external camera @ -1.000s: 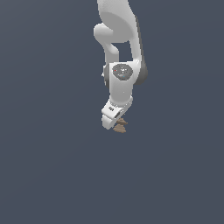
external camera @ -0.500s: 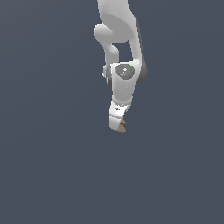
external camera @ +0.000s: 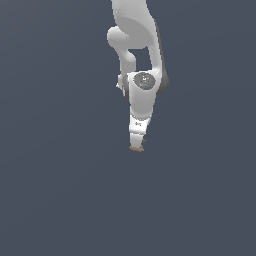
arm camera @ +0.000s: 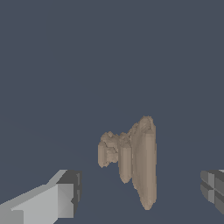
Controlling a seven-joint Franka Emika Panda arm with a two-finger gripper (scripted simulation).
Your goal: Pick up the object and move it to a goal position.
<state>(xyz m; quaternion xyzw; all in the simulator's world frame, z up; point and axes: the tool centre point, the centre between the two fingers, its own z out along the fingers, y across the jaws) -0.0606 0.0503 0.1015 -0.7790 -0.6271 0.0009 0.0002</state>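
Wrist view shows you the small tan lumpy object [arm camera: 133, 159] lying between the white gripper [arm camera: 140, 194] jaws, which stand spread, touching nothing.

I count one white arm [external camera: 142, 95] with a single gripper [external camera: 136, 146]. It has two fingers [arm camera: 48, 199]. There is one tan lumpy object [arm camera: 133, 159].

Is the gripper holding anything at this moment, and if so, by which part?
Nothing is held. In the wrist view the gripper is open, and the brown object sits between the fingers with a clear gap on each side.
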